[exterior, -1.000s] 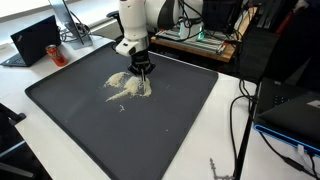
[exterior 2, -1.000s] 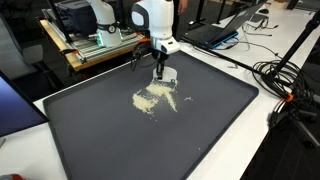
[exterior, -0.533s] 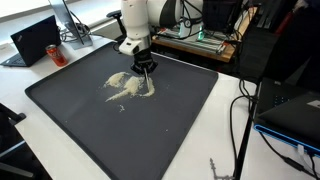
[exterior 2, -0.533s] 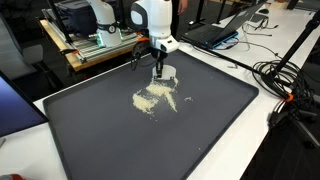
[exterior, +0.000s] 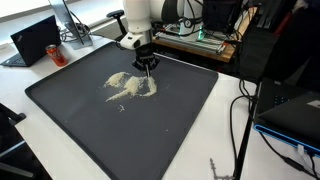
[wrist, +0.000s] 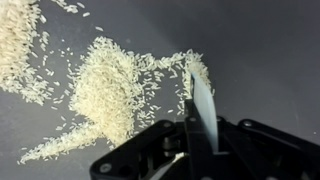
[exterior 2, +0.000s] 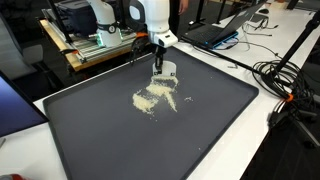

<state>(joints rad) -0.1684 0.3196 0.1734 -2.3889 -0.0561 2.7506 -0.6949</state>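
Observation:
A pile of pale rice grains [exterior: 130, 87] [exterior 2: 155, 97] is spread on a large dark mat [exterior: 120, 140] [exterior 2: 205, 140]. My gripper [exterior: 148, 66] [exterior 2: 159, 66] hangs over the pile's far end, near the mat's back edge. It is shut on a thin, flat whitish card [wrist: 201, 100] that stands on edge between the fingers. In the wrist view the gripper [wrist: 198, 150] comes in from the bottom and the card's tip reaches the right fringe of the rice [wrist: 105, 90]. In an exterior view the card [exterior 2: 168, 71] shows as a pale patch beside the fingers.
A black laptop [exterior: 35, 42] sits beyond the mat's far corner on the white table. Cables [exterior: 245, 110] [exterior 2: 285, 80] run along one side of the mat. Another laptop [exterior 2: 225, 30] is beside the mat, and a rack of electronics [exterior 2: 90, 40] stands behind the arm.
The gripper with the card has shifted a little toward the mat's back edge, off the thick part of the rice pile. The jaws stay shut.

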